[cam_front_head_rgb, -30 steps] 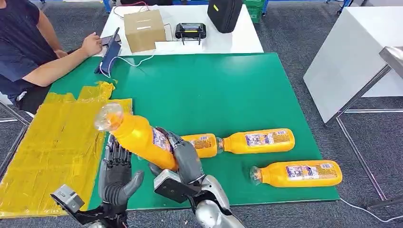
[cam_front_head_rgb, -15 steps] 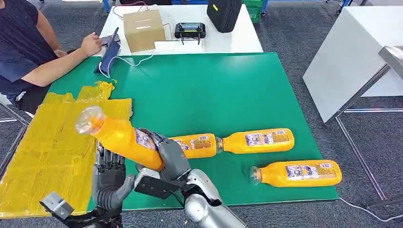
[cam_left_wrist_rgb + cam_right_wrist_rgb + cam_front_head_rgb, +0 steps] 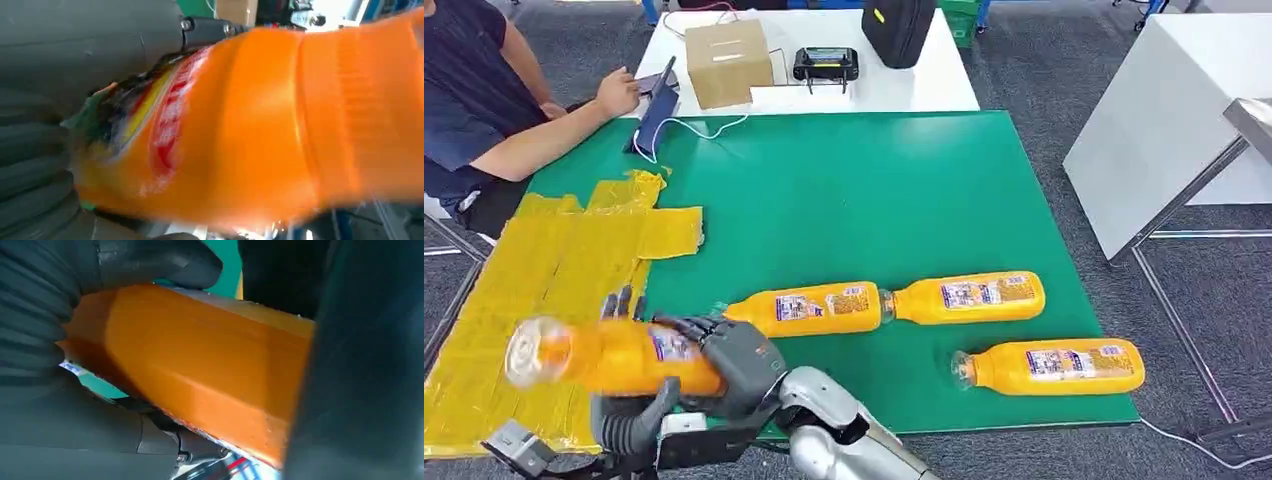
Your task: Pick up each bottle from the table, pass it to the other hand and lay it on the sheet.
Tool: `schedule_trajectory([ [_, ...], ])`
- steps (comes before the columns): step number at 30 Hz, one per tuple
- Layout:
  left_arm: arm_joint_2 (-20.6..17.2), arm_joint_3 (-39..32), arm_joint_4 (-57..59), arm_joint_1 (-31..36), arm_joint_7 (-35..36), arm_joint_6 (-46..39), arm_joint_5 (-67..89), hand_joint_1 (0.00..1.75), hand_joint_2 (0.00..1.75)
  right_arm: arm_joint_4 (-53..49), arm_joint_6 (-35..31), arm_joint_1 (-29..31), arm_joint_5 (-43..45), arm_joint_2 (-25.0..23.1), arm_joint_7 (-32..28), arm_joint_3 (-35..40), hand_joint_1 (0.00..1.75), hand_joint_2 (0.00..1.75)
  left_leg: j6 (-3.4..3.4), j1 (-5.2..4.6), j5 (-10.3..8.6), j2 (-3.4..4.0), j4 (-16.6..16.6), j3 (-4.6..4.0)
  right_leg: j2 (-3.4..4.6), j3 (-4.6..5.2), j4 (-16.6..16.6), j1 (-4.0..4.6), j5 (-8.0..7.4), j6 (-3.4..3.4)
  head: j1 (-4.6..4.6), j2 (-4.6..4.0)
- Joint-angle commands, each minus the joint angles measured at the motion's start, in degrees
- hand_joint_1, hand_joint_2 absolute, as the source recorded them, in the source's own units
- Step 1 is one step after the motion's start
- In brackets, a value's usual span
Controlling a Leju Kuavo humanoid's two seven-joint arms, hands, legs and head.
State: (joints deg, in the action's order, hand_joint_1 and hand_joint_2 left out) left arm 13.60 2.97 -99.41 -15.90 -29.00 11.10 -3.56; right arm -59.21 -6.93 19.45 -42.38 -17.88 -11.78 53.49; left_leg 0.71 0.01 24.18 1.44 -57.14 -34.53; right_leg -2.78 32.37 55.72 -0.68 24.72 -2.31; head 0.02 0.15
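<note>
Three orange bottles lie on the green table (image 3: 874, 190) while a fourth bottle (image 3: 614, 355) hangs level over the near edge of the yellow sheet (image 3: 534, 300), cap pointing to 9 o'clock. The right hand (image 3: 739, 360) is wrapped around its labelled end, at 3 o'clock of the bottle's middle. The left hand (image 3: 629, 420) sits beneath it at 6 o'clock, thumb up against the underside and fingertips showing past the far side; it has not yet closed on the bottle, though its wrist view shows orange pressed close. For a clean handover, the left hand should probably clasp the body firmly before the right lets go, keeping it level. The waiting bottles (image 3: 969, 296) rest close together, toward 3 o'clock
</note>
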Motion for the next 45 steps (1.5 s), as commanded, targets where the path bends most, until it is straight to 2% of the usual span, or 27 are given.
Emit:
schedule_trajectory([
  [1, 0.6, -1.8, 4.2, 4.2, 0.2, -0.7, 2.7, 0.00, 1.75, -0.7, 3.2, -0.1, -0.6, 4.2, -2.5, 13.0, 1.75, 1.75, -0.05, 0.09, 0.03, -0.30, 0.1, 0.24, 0.02, -0.35, -0.1, 0.06, 0.08, 0.08, 0.02, 0.00],
  [6, 0.8, -3.3, 4.6, 4.4, -0.1, -1.2, 2.5, 0.00, 1.75, -1.2, 3.7, -0.1, -0.5, 4.6, -3.5, 13.7, 1.75, 1.75, -0.04, 0.11, 0.00, -0.31, 0.1, 0.21, -0.03, -0.31, -0.2, 0.06, 0.05, 0.07, 0.07, 0.00],
  [7, 0.7, -3.5, 4.5, 4.4, -0.1, -1.2, 2.5, 0.26, 1.75, -1.2, 3.8, -0.2, -0.5, 4.6, -3.6, 13.8, 1.75, 1.75, -0.03, 0.07, -0.01, -0.22, 0.1, 0.15, -0.01, -0.21, -0.1, 0.03, 0.04, 0.05, 0.00, 0.00],
  [9, 0.9, -4.1, 4.6, 4.3, -0.2, -1.3, 2.3, 1.75, 1.75, -1.9, 4.4, -0.1, -0.5, 5.0, -4.8, 14.6, 1.75, 1.75, -0.03, 0.08, 0.00, -0.27, 0.1, 0.17, -0.05, -0.25, -0.1, 0.04, 0.05, 0.06, 0.04, 0.00],
  [30, 1.7, -6.6, 3.5, 3.5, -2.1, -0.5, -0.2, 1.75, 1.75, -3.7, 4.9, -0.5, -0.4, 6.0, -4.8, 14.9, 1.75, 1.75, -0.04, 0.09, 0.00, -0.29, 0.1, 0.17, -0.04, -0.25, -0.1, 0.05, 0.06, 0.06, 0.02, 0.00],
  [35, 2.3, -6.7, 0.9, 2.2, -3.5, -1.7, 1.8, 1.75, 1.75, -6.0, 0.6, -2.8, -2.6, 7.3, -1.6, 11.6, 1.75, 1.75, -0.05, 0.12, 0.02, -0.36, 0.1, 0.20, -0.07, -0.31, -0.1, 0.07, 0.09, 0.07, 0.02, 0.00],
  [45, 2.3, -6.6, 0.4, 2.0, -3.5, -1.6, 1.9, 1.75, 1.75, -6.9, 0.6, -3.2, -2.7, 7.7, -1.6, 11.3, 1.75, 1.75, -0.05, 0.11, 0.00, -0.32, 0.1, 0.15, -0.05, -0.22, -0.1, 0.07, 0.06, 0.07, 0.02, 0.00],
])
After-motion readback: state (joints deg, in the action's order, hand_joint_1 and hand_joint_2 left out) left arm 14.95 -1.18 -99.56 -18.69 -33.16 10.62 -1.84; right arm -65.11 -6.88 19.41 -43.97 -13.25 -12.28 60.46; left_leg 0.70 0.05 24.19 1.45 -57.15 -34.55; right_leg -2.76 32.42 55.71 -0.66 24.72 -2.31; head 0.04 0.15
